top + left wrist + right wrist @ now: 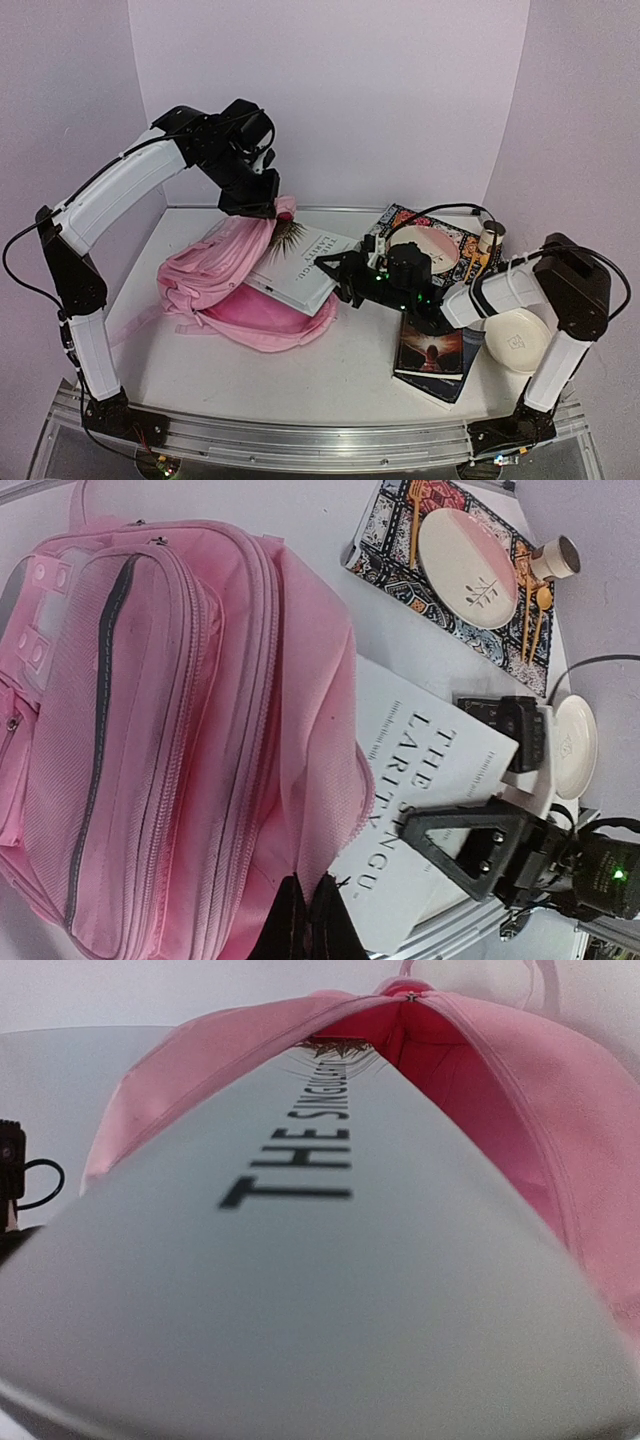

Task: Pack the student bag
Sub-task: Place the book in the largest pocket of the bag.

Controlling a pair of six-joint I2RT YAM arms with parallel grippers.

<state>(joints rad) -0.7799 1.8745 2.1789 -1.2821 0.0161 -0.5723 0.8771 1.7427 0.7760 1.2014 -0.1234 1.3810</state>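
The left arm (pixel 120 190) rears up in a high arch over the left half of the table (pixel 340 370). Its wrist is bent down, and the left gripper (pixel 272 205) is clenched on the upper lip of the student bag (pixel 225 285), pulling that fabric up into a peak. The right arm (pixel 500 290) stretches low and leftward from its base. The right gripper (pixel 335 280) is clamped on the near edge of a large white book (pixel 300 265).

The bag lies slumped on the left of the table with its mouth gaping toward the right arm. The book is tilted, and its far end is already inside the opening, with deep pink lining (pixel 470 1080) around it. Black capitals run along its cover.

The bag is soft pale pink, with stacked zip pockets, a grey zip line and white patches (pixel 35 630) at one end.

Well to the right lies a patterned placemat (pixel 400 222) carrying a plate (pixel 430 245), and nearer the right arm's base a dark book (pixel 430 355). A small cup (pixel 490 238) stands beside the placemat.
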